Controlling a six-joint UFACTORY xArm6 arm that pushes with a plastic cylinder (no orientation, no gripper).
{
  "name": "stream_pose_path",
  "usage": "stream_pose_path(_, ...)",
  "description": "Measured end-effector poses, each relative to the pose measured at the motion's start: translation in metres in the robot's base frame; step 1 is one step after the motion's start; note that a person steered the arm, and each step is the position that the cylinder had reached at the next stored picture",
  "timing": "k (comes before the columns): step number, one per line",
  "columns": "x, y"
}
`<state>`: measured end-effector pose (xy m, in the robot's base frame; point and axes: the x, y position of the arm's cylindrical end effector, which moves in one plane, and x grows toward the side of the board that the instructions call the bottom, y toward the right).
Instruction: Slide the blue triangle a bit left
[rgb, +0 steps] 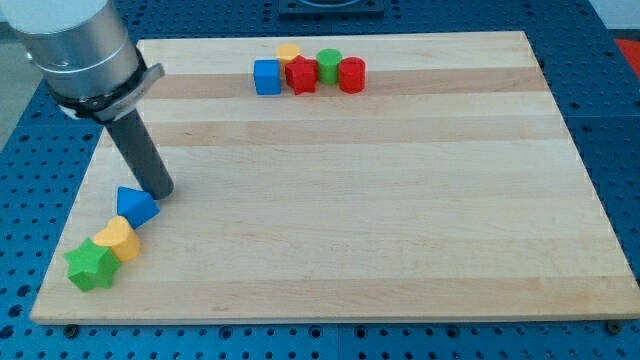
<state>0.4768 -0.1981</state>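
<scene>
Blue triangle (136, 207) touching my tip (160, 192), just below-left of it; rod only, no jaws.

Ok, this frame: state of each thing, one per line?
my tip: on the board, at the blue triangle's upper right.
blue triangle: touching the yellow block.
yellow block: against the green star.
green star: near the board's bottom-left corner.
top cluster: five blocks bunched together.

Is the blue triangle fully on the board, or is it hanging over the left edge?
Fully on. The blue triangle has bare board showing on its left side, and my tip is at its upper right.
</scene>
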Motion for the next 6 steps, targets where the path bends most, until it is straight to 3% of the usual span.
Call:
stream_pose_path(4,0.023,0.015)
stream_pose_path(6,0.024,-0.032)
